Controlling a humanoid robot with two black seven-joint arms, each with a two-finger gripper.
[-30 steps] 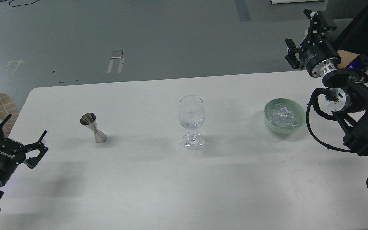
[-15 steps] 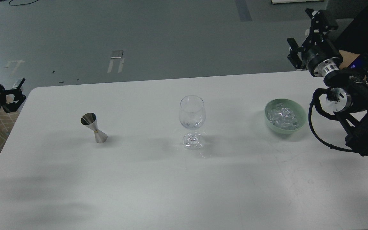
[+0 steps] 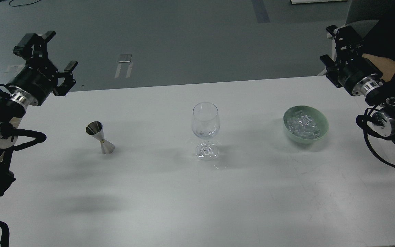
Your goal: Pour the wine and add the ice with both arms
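Note:
A clear stemmed wine glass (image 3: 206, 130) stands upright at the middle of the white table (image 3: 170, 199). A steel hourglass-shaped jigger (image 3: 100, 137) stands to its left. A pale green bowl (image 3: 306, 124) at the right holds several clear ice chunks (image 3: 302, 124). My left gripper (image 3: 46, 56) is open and empty, raised above the table's far left corner, behind and left of the jigger. My right gripper (image 3: 334, 46) is open and empty, raised above the far right edge, behind and right of the bowl.
Grey floor lies beyond the table's far edge. A person's arm (image 3: 384, 63) in dark clothing shows behind my right arm at the upper right. A checked cloth shows at the left edge, mostly hidden by my left arm.
My left arm has risen from low at the near left to high over the far left corner. My right gripper has shifted right and slightly down. Glass, jigger and bowl have not moved.

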